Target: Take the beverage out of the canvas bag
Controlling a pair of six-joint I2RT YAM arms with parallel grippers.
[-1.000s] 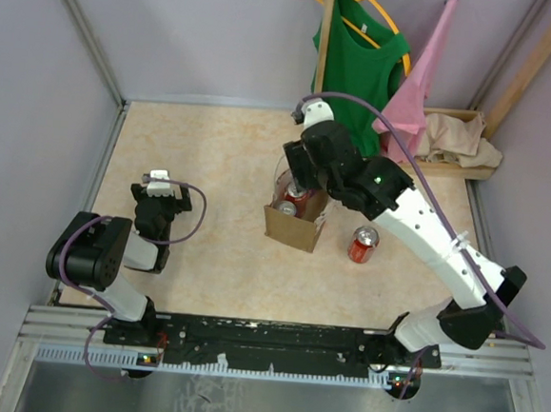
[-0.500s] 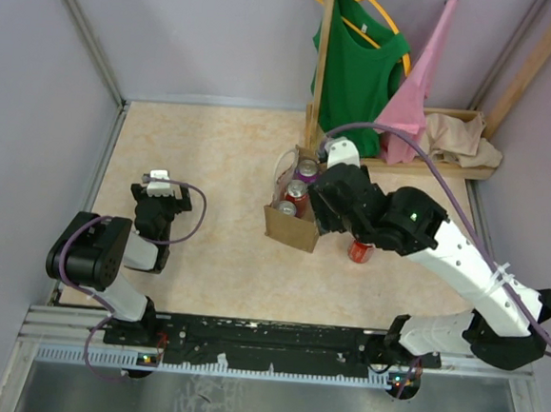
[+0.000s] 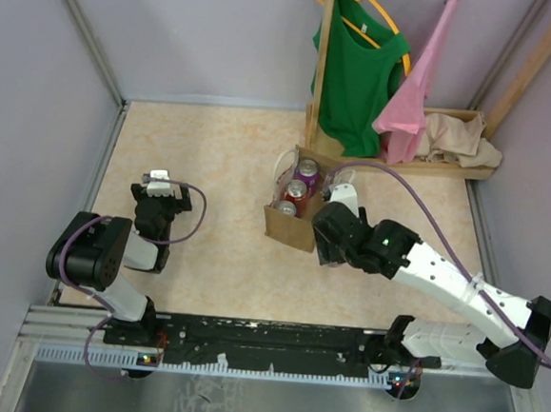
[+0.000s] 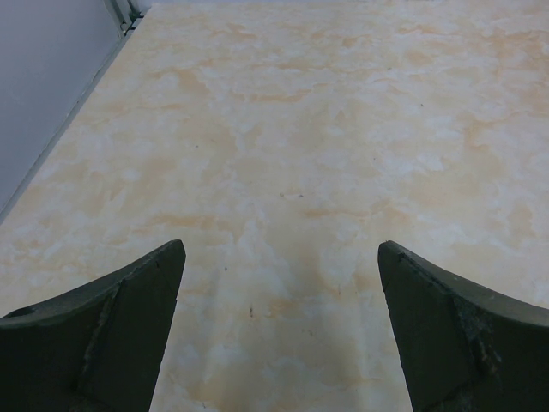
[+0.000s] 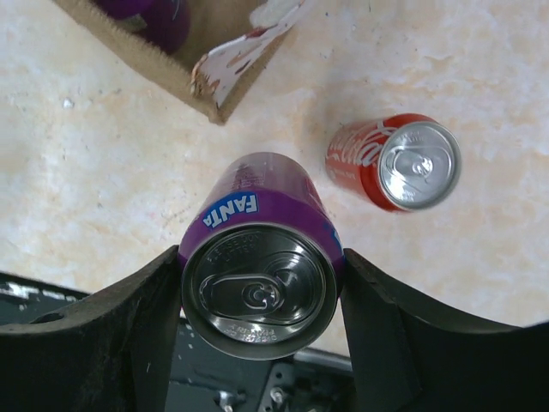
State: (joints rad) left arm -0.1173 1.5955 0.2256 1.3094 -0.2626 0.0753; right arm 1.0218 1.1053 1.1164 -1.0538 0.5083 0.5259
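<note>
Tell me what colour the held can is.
Purple: the Fanta can shows best in the right wrist view.

I work in a robot lab cell, not a home: plain lilac walls (image 3: 35,101) box in a marbled beige desk (image 3: 213,153), a slotted metal rail (image 3: 274,347) runs along its near edge, and purple cables (image 3: 195,211) loop above the top. The clothes at the back look like set-out props: a green shirt (image 3: 358,69) and a pink cloth (image 3: 413,93) hung on a bare wooden frame (image 3: 322,57), with a beige cloth heap (image 3: 462,140) beside them.
</note>
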